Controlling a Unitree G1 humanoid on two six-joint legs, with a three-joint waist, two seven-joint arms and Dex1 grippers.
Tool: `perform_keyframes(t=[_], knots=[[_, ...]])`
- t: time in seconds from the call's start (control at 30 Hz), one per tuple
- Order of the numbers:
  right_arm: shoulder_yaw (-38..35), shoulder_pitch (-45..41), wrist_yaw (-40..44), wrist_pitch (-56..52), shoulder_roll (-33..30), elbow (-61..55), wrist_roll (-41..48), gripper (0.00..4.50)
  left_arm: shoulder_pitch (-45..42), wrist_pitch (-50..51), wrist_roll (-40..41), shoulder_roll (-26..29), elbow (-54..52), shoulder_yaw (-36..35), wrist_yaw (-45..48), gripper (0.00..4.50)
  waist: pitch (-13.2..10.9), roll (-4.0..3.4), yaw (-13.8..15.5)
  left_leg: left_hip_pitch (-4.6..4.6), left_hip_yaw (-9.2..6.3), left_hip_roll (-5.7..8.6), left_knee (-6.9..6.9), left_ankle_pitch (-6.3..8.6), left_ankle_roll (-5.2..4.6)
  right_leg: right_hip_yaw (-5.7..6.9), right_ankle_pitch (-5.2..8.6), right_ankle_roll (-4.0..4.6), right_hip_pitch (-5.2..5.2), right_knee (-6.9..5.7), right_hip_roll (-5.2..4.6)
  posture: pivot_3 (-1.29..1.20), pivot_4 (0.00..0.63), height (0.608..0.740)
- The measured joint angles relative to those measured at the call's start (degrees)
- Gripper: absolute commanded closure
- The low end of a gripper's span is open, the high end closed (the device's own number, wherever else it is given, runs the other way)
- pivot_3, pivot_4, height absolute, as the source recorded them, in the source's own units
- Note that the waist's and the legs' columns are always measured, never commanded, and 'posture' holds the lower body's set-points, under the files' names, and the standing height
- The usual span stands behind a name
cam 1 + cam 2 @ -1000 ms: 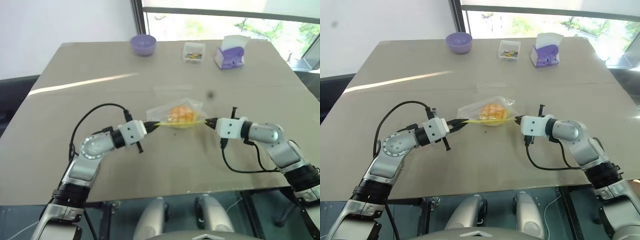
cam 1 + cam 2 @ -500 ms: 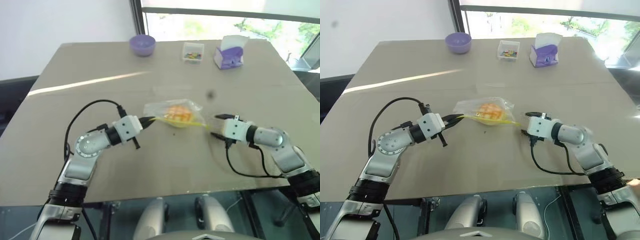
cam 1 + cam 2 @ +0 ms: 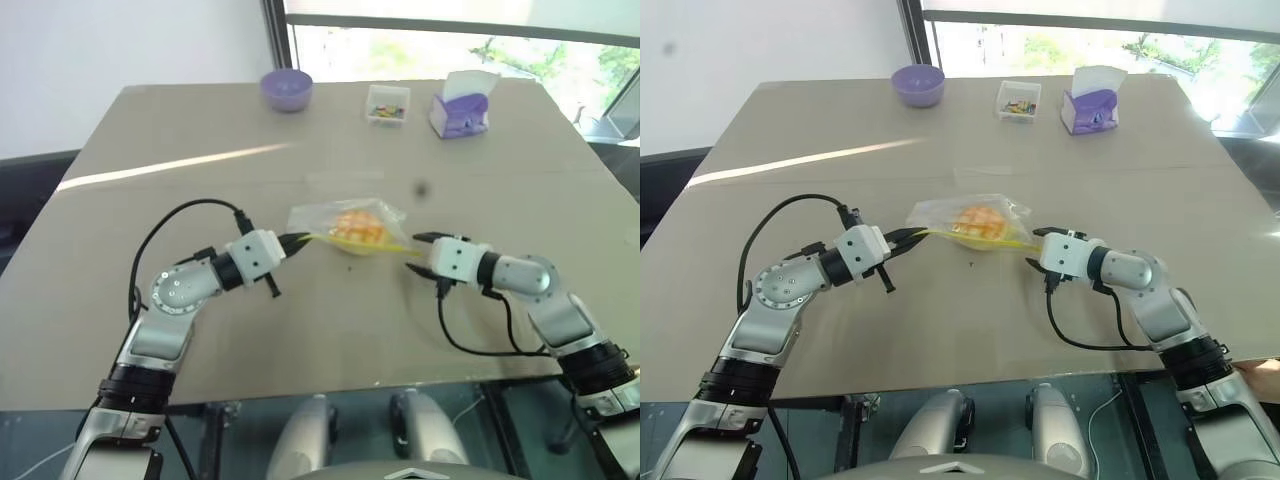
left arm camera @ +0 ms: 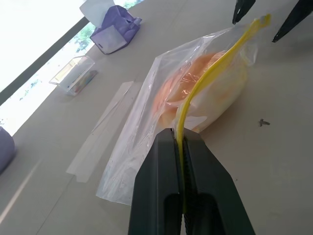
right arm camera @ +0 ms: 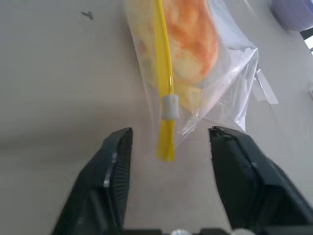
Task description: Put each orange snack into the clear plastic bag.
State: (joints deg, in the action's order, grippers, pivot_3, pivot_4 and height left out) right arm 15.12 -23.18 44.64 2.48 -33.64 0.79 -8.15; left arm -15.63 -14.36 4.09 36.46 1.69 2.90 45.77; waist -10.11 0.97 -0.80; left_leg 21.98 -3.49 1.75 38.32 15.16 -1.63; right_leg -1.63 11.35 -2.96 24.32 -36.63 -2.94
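1 orange snack (image 3: 360, 229), inside the 1 clear plastic bag (image 3: 345, 225) mid-table. Left gripper (image 3: 300, 240) clamped on the bag's yellow seal strip (image 4: 215, 73). Right gripper (image 5: 168, 147) jaws apart, straddling the strip's free end, not gripping. Beige table (image 3: 200, 130); far edge: 1 purple bowl (image 3: 286, 88), 1 candy tray (image 3: 386, 104), 1 tissue box (image 3: 460, 106). Window behind.

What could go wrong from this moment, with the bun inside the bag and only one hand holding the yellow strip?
1. The right hand is open around the free end of the yellow seal strip; closing off-centre may miss it.
2. The left hand pinches the other end; pulling could drag the clear plastic bag and the bun across the table.
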Motion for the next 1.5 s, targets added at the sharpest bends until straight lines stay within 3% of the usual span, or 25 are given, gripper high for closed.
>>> perform_keyframes(t=[0.1, 0.47, 0.6, 0.77, 0.87, 1.0, 1.13, 1.33, 1.43, 1.47, 1.5], knots=[[0.05, -0.97, 0.01, -0.04, 0.54, 0.37, -0.09, 4.49, -0.02, -0.05, -0.1, -0.01, 0.02, -0.01, -0.09, 4.5, 0.0, 0.0, 0.01, 0.0, -0.01, 0.0, 0.0, 0.0, 0.0, 0.0, 0.0, 0.0, 0.0, 0.0, 0.01, 0.0, 0.15, 0.74], [-0.69, -5.5, -1.21, 0.81, 0.7, 3.06, -0.42, 4.49, -1.51, 1.06, -0.76, -1.53, 0.46, -0.49, -4.54, 4.5, -0.01, -0.01, 0.03, 0.01, -0.01, 0.0, 0.0, 0.0, 0.0, 0.01, 0.0, 0.0, 0.01, -0.02, 0.0, 0.0, 0.15, 0.74], [-2.91, -16.83, -5.48, 3.28, 0.04, 7.67, -1.82, 4.49, -15.17, 1.72, -2.49, -4.53, 8.06, -1.33, -11.8, 4.5, -0.16, 0.03, 0.22, 0.05, -0.08, 0.08, 0.14, -0.05, 0.07, 0.07, -0.02, -0.01, 0.01, -0.09, 0.01, 0.0, 0.15, 0.74], [-3.01, -28.34, -13.45, 10.77, -0.1, 18.96, -6.81, 4.49, -31.87, -2.08, -5.49, -6.6, 24.83, -0.18, -15.31, 4.5, -0.13, 0.04, 0.01, 0.02, -0.01, 0.19, 0.02, -0.07, 0.11, 0.07, -0.02, 0.01, 0.0, -0.02, 0.03, 0.0, 0.15, 0.74], [-1.62, -32.84, -18.64, 15.18, 1.47, 29.04, -9.97, 4.49, -39.59, -6.63, -8.52, -7.59, 36.55, 1.63, -17.22, 4.5, -0.13, 0.04, -0.15, 0.57, 0.1, 0.22, 0.02, -0.21, 0.34, -0.05, -0.02, 0.0, 0.62, -0.06, 0.0, 0.0, 0.15, 0.74], [-0.43, -36.62, -24.07, 19.66, 1.72, 36.82, -13.06, 4.49, -43.64, -12.43, -10.72, -8.84, 44.88, 2.26, -19.56, 4.5, -0.12, 0.04, -0.49, 1.3, 0.24, 0.19, -0.03, -0.22, 0.36, -0.23, -0.02, 0.0, 1.43, -0.19, -0.04, 0.0, 0.15, 0.74], [-1.99, -31.69, -21.94, 21.33, 0.67, 33.61, -9.88, 4.49, -37.32, -16.87, -10.35, -8.92, 41.15, 2.36, -17.4, 4.5, -0.06, 0.01, -1.44, 1.67, 0.14, 0.12, -0.04, -0.21, 0.34, -0.12, -0.02, -0.01, 1.61, -0.02, -0.08, 0.0, 0.15, 0.74], [-2.69, -6.87, -13.71, 16.11, -0.88, 15.75, -3.42, 4.49, -12.44, -14.45, -9.16, -8.84, 22.96, 5.21, -12.52, 4.5, -0.05, -0.02, -1.43, 1.83, 0.18, 0.12, 0.01, -0.1, 0.16, -0.1, -0.02, -0.02, 1.76, -0.07, -0.18, 0.0, 0.15, 0.74], [-2.35, 2.01, -11.22, 12.35, -0.4, 9.63, -1.81, 4.49, -6.23, -11.19, -8.99, -8.16, 16.02, 5.39, -12.02, 4.5, -0.07, -0.04, -1.09, 1.48, 0.21, 0.12, 0.2, 0.03, -0.07, -0.12, -0.05, -0.04, 1.5, -0.2, -0.17, 0.0, 0.15, 0.74], [-2.31, 2.75, -10.69, 11.35, -0.26, 8.71, -1.39, 4.21, -5.46, -10.03, -8.93, -8.06, 14.69, 5.38, -11.81, 4.5, -0.1, -0.08, -1.08, 1.25, 0.24, 0.13, 0.2, 0.03, -0.08, -0.14, -0.06, -0.04, 1.25, -0.21, -0.16, 0.0, 0.15, 0.74], [-2.57, 2.85, -9.85, 9.76, -0.28, 7.7, -0.75, 3.88, -4.03, -7.55, -7.79, -8.0, 12.16, 5.32, -10.94, 4.01, -0.13, -0.09, -1.13, 0.55, 0.27, 0.1, 0.19, 0.02, -0.08, -0.19, -0.09, 0.0, 0.64, -0.19, -0.08, 0.0, 0.15, 0.74]])
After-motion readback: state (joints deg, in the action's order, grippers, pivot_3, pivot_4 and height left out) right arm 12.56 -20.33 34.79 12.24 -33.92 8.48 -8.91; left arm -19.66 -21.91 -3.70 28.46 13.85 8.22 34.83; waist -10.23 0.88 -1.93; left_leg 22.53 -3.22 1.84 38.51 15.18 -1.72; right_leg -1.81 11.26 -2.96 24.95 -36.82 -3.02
